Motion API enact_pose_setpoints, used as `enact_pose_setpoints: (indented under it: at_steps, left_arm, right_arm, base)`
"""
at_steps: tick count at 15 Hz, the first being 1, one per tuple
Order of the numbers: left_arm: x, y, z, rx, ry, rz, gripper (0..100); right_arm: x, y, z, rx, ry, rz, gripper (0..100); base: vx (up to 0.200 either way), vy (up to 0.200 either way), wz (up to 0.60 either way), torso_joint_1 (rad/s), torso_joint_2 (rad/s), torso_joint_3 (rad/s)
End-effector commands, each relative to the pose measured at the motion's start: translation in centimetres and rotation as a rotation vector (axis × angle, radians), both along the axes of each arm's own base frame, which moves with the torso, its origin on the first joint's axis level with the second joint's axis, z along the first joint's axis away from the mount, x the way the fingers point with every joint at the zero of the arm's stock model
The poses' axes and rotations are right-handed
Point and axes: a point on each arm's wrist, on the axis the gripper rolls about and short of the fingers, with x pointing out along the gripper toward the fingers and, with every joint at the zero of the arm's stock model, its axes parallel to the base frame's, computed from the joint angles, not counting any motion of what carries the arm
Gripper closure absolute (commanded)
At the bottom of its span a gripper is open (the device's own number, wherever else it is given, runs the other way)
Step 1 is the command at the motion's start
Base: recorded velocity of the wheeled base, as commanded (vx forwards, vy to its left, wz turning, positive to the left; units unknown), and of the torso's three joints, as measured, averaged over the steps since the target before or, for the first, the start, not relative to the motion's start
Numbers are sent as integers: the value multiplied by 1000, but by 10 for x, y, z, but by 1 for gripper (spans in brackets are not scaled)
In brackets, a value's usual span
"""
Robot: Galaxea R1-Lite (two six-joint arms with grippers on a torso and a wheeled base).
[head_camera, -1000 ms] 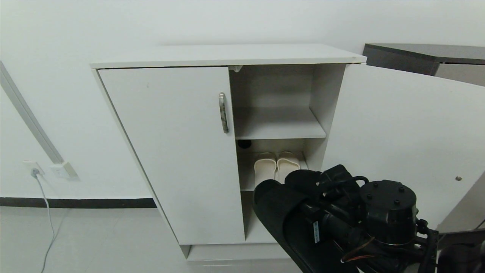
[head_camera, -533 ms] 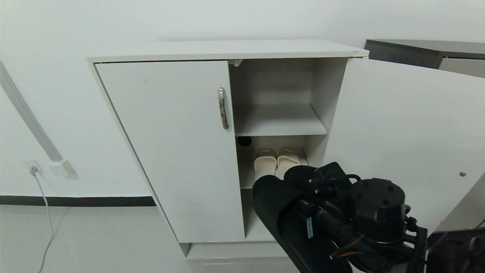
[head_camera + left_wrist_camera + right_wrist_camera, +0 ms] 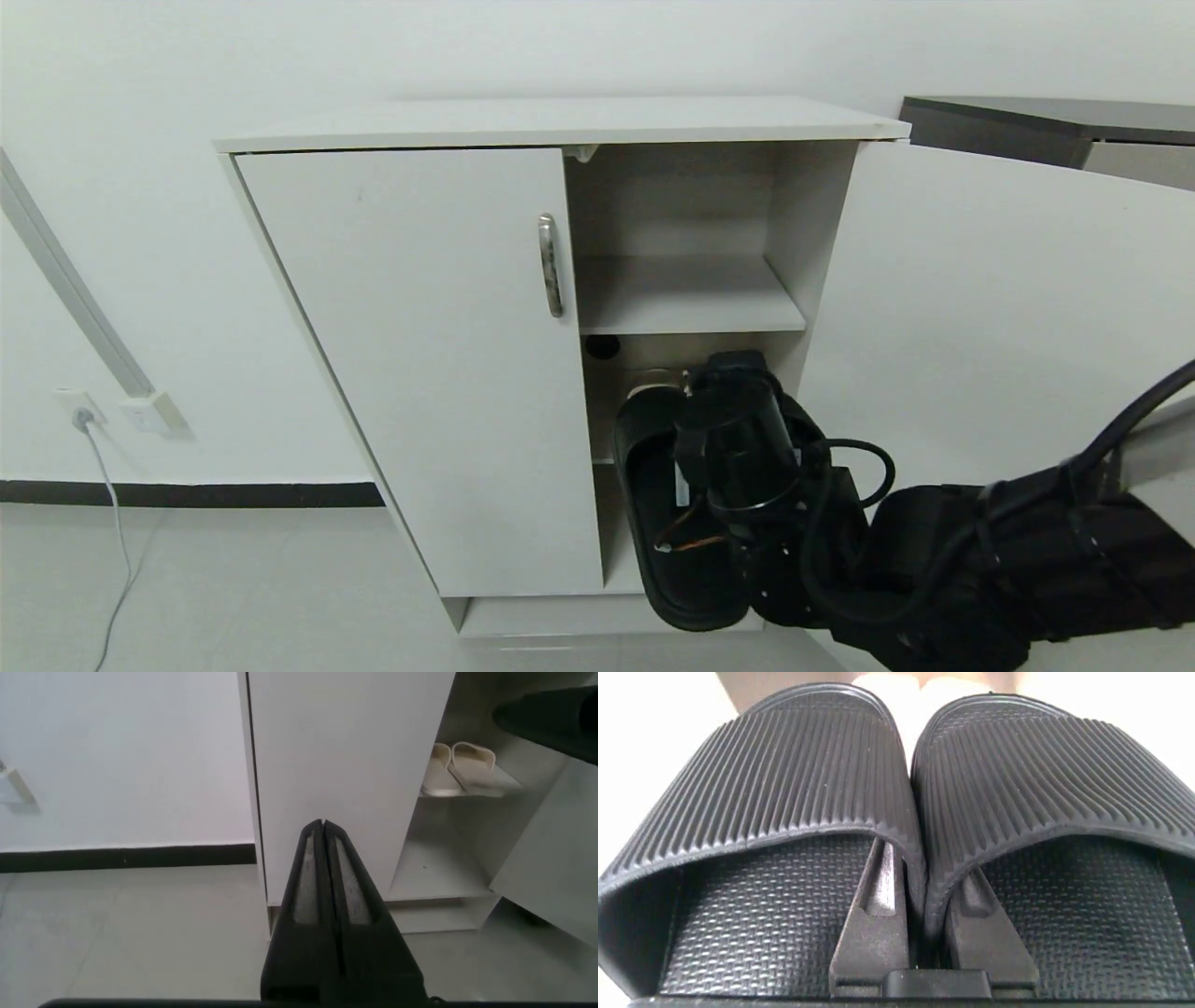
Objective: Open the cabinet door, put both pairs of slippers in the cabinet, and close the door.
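While your right end effector (image 3: pixel 920 917) is clamped on the inner edges of the black slippers (image 3: pixel 653 504), they hang lower centre in the head frame, at the cabinet's (image 3: pixel 560 121) open half. White slippers (image 3: pixel 458 765) lie on its shelf. Your left end effector (image 3: pixel 322 882) has its fingers pressed together.

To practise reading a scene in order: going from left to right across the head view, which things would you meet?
wall socket → closed cabinet door → door handle → black slippers → open cabinet door
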Motion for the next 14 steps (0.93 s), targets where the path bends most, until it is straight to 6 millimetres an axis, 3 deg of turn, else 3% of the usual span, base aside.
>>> enact_pose_setpoints:
  at_steps: [1, 5, 13, 14]
  left_arm:
    - [0, 0, 0, 1, 0, 0, 100]
    - [0, 0, 0, 2, 0, 0, 100]
    - [0, 0, 0, 2, 0, -1, 100]
    - [0, 0, 0, 4, 0, -1, 100]
  right_arm:
    - [7, 11, 26, 35, -45, -67, 100]
    - [11, 14, 55, 36, -112, -101, 100]
    - [18, 7, 63, 51, -123, -120, 100]
    - [18, 6, 63, 49, -123, -121, 100]
  base:
    - [0, 0, 0, 0, 0, 0]
    - [0, 0, 0, 0, 0, 0]
    - [0, 0, 0, 0, 0, 0]
    - [200, 0, 0, 7, 2, 2]
